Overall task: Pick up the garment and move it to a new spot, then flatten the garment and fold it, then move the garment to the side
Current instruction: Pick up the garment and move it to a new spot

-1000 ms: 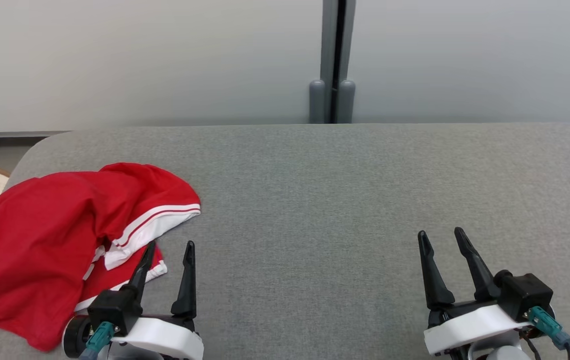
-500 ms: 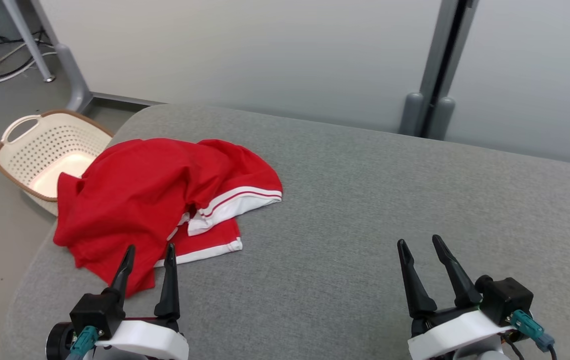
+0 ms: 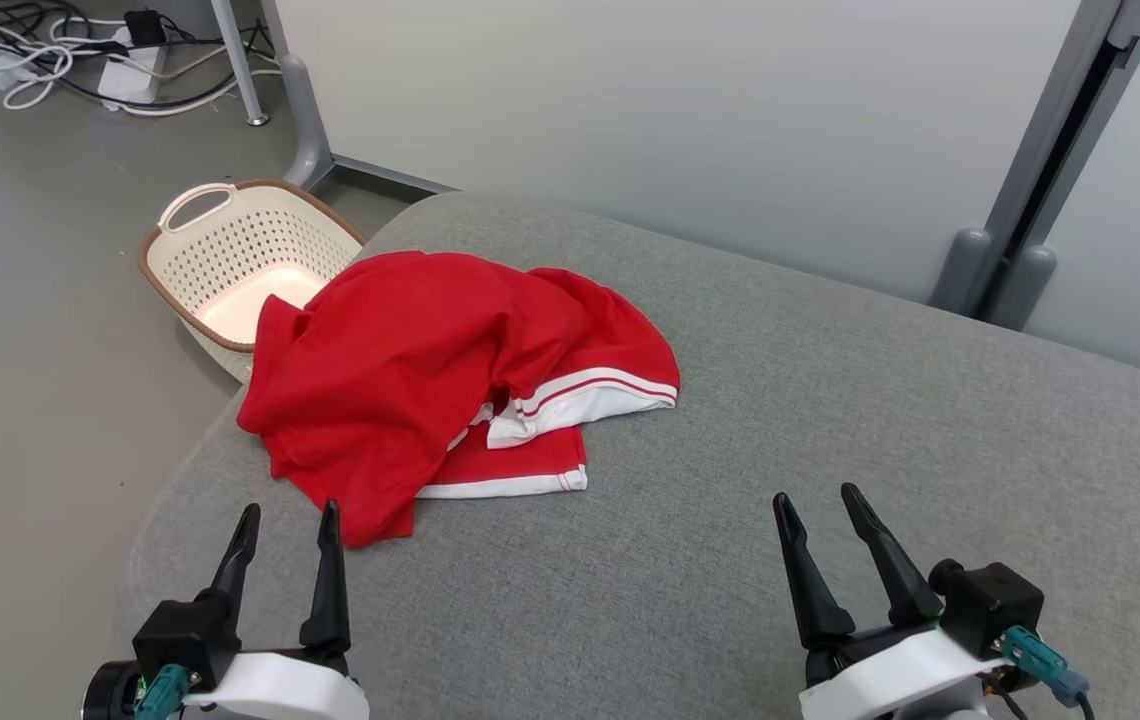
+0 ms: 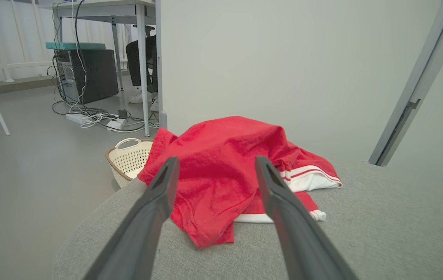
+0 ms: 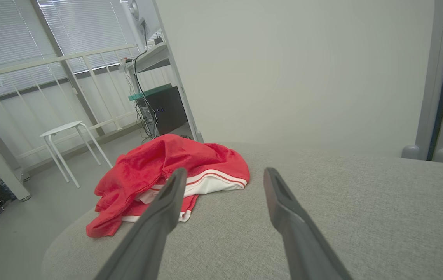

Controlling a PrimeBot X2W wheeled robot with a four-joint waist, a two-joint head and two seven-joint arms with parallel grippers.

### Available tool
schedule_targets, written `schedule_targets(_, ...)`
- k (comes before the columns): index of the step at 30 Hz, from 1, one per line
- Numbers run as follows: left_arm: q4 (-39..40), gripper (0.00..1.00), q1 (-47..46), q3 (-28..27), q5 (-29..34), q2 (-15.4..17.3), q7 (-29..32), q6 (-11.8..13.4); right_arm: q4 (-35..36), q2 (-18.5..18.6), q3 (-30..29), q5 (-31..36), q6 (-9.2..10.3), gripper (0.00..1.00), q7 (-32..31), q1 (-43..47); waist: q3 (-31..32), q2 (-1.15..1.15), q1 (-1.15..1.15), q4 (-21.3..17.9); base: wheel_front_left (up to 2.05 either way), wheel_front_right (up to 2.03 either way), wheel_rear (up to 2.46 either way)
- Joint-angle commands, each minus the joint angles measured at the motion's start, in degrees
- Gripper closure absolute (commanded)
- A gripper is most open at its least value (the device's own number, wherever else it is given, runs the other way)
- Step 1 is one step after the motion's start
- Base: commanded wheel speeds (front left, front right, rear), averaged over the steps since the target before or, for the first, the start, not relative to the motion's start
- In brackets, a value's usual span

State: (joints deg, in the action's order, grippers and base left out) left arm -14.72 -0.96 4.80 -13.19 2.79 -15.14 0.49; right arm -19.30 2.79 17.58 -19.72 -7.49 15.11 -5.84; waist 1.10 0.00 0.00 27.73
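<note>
The garment (image 3: 410,370) is a red shirt with white-striped sleeve hems, lying crumpled near the left end of the grey cushioned surface (image 3: 830,420). It also lies ahead in the left wrist view as the garment (image 4: 221,171) and off to the left in the right wrist view as the garment (image 5: 151,171). My left gripper (image 3: 288,518) is open and empty, just short of the garment's near edge. My right gripper (image 3: 815,505) is open and empty over bare fabric, well to the garment's right.
A cream perforated laundry basket (image 3: 230,260) stands on the floor beyond the surface's left end. Power strips and cables (image 3: 80,60) lie on the floor behind it. A grey wall panel and post (image 3: 1030,200) run along the far edge. A white stool (image 5: 70,147) stands farther off.
The head camera has turned left, so the garment now sits nearer the picture's middle and the basket and floor cables have come into view. Both grippers stay open and the garment has not moved.
</note>
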Motion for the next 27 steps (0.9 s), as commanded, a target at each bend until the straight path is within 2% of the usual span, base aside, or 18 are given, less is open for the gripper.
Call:
schedule_targets(1,0.0,0.0,0.4,-0.3,0.3,0.2,0.0,-0.3,0.0,0.2,0.1,-0.4,0.0,0.0,0.1,0.3,0.3,0.0,0.0,0.3,0.0,0.0,0.0)
schedule_targets(10,0.2,0.0,0.8,-0.7,-0.4,0.2,0.0,0.1,-0.3,0.2,0.6,-0.7,0.0,0.0,0.1,0.4,0.9,0.0,0.0,-0.3,0.0,0.0,0.0)
schedule_targets(19,-0.5,0.0,-1.3,-2.2,-0.8,0.2,0.0,-0.7,-0.5,0.2,0.0,0.8,0.0,0.0,0.1,-1.4,-1.8,0.0,0.0,-3.8,0.0,0.0,0.0)
schedule_targets(22,-1.5,0.0,-4.1,-2.3,-0.8,0.6,0.0,-3.0,-0.8,0.2,-1.3,2.3,0.0,0.0,0.1,-2.0,-4.0,0.0,0.0,-5.3,0.0,0.0,0.0)
schedule_targets(27,-4.7,0.0,-12.3,-1.4,1.7,4.7,0.1,-5.8,-0.5,0.2,-4.3,5.2,0.0,0.0,0.1,-3.8,-8.7,0.0,0.0,-8.5,0.0,0.0,0.0)
